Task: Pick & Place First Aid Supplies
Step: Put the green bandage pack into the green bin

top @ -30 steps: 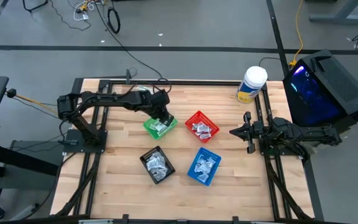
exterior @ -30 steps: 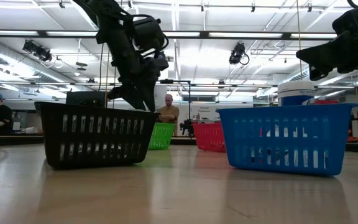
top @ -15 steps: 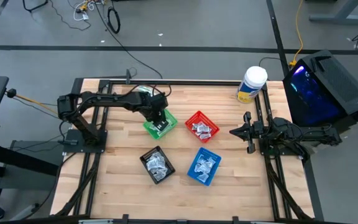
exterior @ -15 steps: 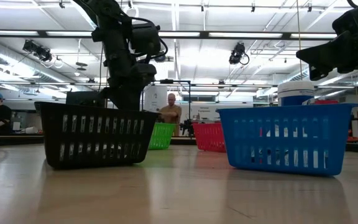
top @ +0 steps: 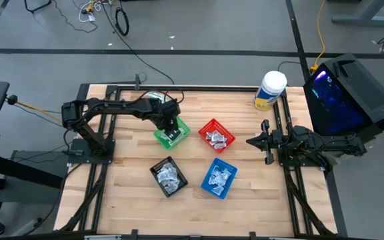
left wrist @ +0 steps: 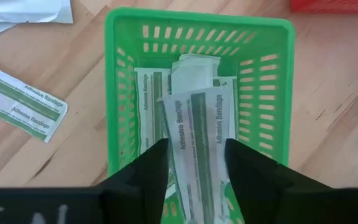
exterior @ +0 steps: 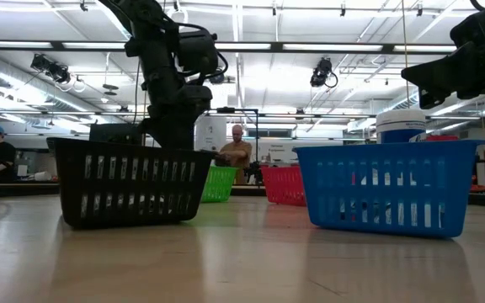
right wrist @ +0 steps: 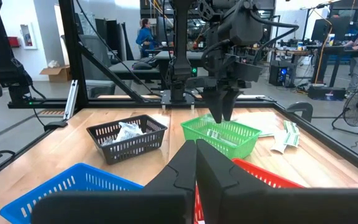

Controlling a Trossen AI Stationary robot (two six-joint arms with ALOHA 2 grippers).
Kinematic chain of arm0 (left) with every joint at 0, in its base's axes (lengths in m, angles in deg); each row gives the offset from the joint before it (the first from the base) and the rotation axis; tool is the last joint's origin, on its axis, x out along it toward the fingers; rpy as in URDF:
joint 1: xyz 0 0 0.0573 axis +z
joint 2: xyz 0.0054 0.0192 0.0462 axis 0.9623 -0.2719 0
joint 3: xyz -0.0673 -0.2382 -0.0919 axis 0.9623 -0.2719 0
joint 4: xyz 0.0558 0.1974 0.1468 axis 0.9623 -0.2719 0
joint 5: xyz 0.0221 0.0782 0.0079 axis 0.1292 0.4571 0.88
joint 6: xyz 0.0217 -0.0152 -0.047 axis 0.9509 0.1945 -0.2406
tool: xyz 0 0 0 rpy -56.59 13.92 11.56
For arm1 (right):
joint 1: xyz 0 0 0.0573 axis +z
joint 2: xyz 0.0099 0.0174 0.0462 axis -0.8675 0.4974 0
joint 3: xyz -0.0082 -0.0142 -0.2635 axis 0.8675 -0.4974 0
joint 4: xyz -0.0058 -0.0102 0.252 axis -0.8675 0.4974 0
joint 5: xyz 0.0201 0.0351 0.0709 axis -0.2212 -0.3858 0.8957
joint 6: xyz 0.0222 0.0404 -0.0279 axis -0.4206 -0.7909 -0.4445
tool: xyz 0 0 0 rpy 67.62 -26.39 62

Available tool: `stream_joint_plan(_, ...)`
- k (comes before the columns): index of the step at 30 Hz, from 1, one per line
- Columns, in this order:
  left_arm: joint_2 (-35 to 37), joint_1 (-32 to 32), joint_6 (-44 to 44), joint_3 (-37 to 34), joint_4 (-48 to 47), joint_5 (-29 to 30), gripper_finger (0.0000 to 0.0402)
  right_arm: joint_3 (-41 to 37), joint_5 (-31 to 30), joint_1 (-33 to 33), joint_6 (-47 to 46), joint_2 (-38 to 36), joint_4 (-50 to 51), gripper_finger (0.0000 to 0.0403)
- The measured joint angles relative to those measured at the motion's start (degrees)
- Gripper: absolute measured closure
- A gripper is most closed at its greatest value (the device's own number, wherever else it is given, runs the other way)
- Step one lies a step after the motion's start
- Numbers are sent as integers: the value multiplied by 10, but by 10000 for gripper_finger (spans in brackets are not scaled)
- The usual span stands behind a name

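- Left arm stretched from its base at the left of the high frame toward centre, left tool (top: pixel 171 129) pointing down into the green basket (top: pixel 165 138).
- Left tool's fingers (left wrist: pixel 146 177) spread partway, flanking an adhesive bandage strip (left wrist: pixel 199 146); cannot tell whether pinching it or merely beside it.
- Strip's long axis running between the fingers, from the tool toward the basket's far wall in the left wrist frame; more strips (left wrist: pixel 146 102) underneath, lying much the same way.
- One loose strip (left wrist: pixel 22 101) on the bare bench (left wrist: pixel 84 146) outside the basket, upper left of the left wrist frame, lying diagonally.
- Right arm parked at the right edge of the high frame, right tool (top: pixel 265 142) pressed together, well apart from all baskets.
- Red basket (top: pixel 217 135) just right of the green one, near it; black basket (top: pixel 169 177) and blue basket (top: pixel 219 178) lower in the high frame, each holding packets.
- Open bench wood between the green basket and the black one.
- White-lidded tub (top: pixel 271 91) at the bench's upper right edge.
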Motion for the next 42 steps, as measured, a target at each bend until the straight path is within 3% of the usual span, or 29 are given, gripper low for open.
stream_joint_plan(10, 0, 0, 0, 0, 3, 4, 162, 0, 0, 0, 0, 0, 0, 390)
stream_joint_plan(21, 48, 15, -7, 42, -46, 41, 163, 0, 0, 0, 0, 0, 0, 390)
stream_joint_plan(29, 76, 73, -176, 82, -120, 143, 163, 0, 0, 0, 0, 0, 0, 390)
stream_joint_plan(34, 75, 110, -289, 83, -159, 146, 163, 0, 0, 0, 0, 0, 0, 390)
stream_joint_plan(42, 71, 144, -265, 83, -161, 119, 126, 0, 0, 0, 0, 0, 0, 390)
